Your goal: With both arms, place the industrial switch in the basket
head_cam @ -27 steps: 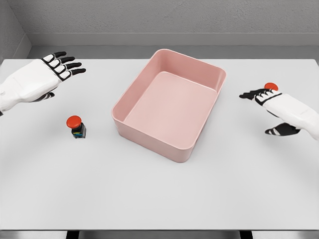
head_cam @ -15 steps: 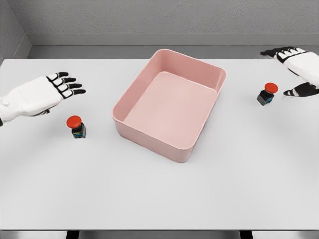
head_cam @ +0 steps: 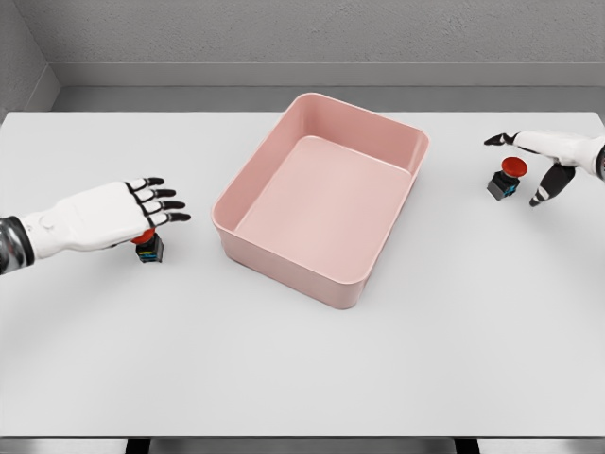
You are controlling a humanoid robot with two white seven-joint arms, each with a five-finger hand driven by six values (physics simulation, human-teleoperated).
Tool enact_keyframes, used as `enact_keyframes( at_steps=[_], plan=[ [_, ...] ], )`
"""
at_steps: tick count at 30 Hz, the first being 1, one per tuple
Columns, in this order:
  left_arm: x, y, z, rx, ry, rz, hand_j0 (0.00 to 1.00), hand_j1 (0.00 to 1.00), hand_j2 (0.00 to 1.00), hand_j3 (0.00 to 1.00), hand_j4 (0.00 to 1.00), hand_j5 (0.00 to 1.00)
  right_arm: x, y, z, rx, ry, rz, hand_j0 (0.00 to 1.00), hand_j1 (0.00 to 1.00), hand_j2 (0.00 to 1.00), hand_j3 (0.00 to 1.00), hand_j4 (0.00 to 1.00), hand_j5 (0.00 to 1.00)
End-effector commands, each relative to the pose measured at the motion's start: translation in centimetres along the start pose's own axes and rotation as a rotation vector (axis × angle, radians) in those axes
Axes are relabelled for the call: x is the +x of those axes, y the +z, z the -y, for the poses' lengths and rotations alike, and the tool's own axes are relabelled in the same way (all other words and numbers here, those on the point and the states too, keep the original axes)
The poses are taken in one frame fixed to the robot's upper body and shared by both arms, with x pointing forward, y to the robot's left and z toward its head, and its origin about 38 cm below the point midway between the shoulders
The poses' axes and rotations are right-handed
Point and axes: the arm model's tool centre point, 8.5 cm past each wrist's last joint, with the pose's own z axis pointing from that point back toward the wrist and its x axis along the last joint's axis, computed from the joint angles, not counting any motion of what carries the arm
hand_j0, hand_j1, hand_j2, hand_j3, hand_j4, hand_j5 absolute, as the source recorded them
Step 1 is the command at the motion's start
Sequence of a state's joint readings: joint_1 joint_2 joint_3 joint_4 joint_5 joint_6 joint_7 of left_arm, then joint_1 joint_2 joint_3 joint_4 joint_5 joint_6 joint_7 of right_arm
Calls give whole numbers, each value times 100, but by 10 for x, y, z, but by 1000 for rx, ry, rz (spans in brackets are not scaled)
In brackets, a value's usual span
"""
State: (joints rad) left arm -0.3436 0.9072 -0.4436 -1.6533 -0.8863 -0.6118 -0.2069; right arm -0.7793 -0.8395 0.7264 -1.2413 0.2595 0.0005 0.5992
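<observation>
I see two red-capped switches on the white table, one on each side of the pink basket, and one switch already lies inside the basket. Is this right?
Not quite: the pink rectangular plastic basket holds nothing. The head view shows only two red-capped industrial switches, one left beside the left hand, one right near the right hand, both on the white table.

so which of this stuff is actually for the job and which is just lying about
For the job:
- left switch, partly under the left hand
- right switch, beside the right hand
- pink basket, nothing in it

Just there:
- only the white table it all sits on
</observation>
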Motion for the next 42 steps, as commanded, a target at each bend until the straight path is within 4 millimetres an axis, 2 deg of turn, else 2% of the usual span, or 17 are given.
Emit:
enact_keyframes(
  at_steps=[1,3,7,11,15,17,20,21,23,24,26,29,35,39,42],
  plan=[
    [5,-3,0,3,4,14,100,100,100,100,100,100,-1,-4,-4,18,-32,-33,100,100,100,100,100,100],
    [7,-6,4,-8,7,23,100,100,100,100,100,100,1,-7,4,3,-47,-43,100,100,100,100,100,100],
    [7,-7,10,-65,5,23,100,100,100,100,100,100,-4,-22,-3,39,-72,-75,100,100,100,100,100,100],
    [8,-13,16,-79,7,24,100,100,100,100,100,100,-5,-22,-4,39,-73,-78,100,100,100,100,100,100],
    [7,-19,12,-82,-9,31,99,99,99,99,99,99,-5,-22,-4,41,-72,-76,100,100,100,100,100,100],
    [7,-19,14,-107,-6,32,91,91,91,91,91,91,-7,-25,-8,52,-81,-85,100,100,100,100,100,100],
    [7,-19,14,-105,-2,32,60,60,60,60,60,60,-10,-29,-10,65,-78,-99,97,97,97,97,97,97],
    [7,-18,14,-106,-5,32,55,55,55,55,55,55,-10,-29,-10,66,-79,-98,96,96,96,96,96,96],
    [7,-18,13,-106,-7,30,50,50,50,50,50,50,-8,-29,-11,67,-73,-92,89,89,89,89,89,89],
    [7,-18,13,-105,-7,31,43,43,43,43,43,43,-8,-30,-11,67,-73,-91,81,81,81,81,81,81],
    [8,-18,14,-105,-3,33,36,36,36,36,36,36,-9,-29,-10,66,-74,-94,71,71,71,71,71,71],
    [8,-17,12,-95,11,35,36,36,36,36,36,36,-11,-28,-11,67,-73,-97,60,60,60,60,60,60],
    [-5,-10,-1,-49,30,5,36,36,36,36,36,36,-9,-30,-13,73,-68,-95,55,55,55,55,55,55],
    [-21,-5,-26,13,4,-32,37,37,37,37,37,37,-7,-30,-14,77,-62,-91,46,46,46,46,46,46],
    [-33,-1,-49,80,-9,-62,37,37,37,37,37,37,-6,-31,-14,77,-59,-90,45,45,45,45,45,45]
  ],
)
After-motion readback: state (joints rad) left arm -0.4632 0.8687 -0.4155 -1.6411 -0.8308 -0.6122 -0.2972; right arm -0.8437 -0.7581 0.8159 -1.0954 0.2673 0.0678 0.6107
